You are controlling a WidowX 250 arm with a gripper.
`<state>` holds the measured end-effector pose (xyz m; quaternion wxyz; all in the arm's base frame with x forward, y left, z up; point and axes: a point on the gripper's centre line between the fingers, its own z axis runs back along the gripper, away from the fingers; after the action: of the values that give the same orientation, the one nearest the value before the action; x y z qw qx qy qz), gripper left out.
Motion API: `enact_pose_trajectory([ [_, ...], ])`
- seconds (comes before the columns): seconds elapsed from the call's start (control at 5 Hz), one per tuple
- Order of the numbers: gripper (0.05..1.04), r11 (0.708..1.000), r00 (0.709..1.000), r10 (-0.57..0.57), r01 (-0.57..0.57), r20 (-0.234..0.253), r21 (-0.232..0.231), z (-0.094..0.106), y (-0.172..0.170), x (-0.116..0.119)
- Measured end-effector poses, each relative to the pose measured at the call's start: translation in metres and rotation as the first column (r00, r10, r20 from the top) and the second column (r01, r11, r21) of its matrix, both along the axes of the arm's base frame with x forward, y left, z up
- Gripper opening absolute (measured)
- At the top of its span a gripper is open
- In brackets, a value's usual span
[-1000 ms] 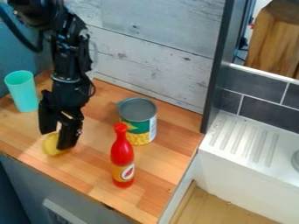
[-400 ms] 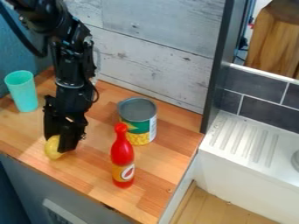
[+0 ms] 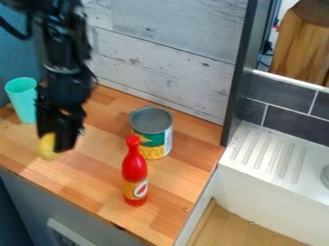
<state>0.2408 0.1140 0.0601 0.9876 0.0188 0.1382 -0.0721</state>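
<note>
Striped brown wood formed the bench [image 3: 93, 178]; near its front-left edge, the jaws of the black robotic gripper [image 3: 53, 145] grasped a rounded yellow object [image 3: 47, 147], possibly plastic. It looked light, fairly firm and perhaps slippery, best held across its middle.

Arm [image 3: 64, 53]: black, descending nearly upright at upper left
Gripper [image 3: 55, 143]: pointing down, left of centre, clamped

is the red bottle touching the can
Apart. In the camera view, wooden counter shows between the bases of the red bottle and the can; the bottle's top just overlaps the can in the picture.
</note>
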Motion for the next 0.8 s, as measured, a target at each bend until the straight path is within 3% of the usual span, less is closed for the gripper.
enact_pose_trajectory([
  [0.2,0.662,0.997,0.997,0.077,-0.077,-0.007,0.004,0.013,0.029,-0.013],
  [0.4,0.662,0.991,0.991,0.132,-0.131,-0.022,0.033,0.012,0.059,-0.016],
  [0.8,0.662,0.981,0.987,0.108,-0.086,-0.122,0.173,-0.008,0.094,-0.018],
])
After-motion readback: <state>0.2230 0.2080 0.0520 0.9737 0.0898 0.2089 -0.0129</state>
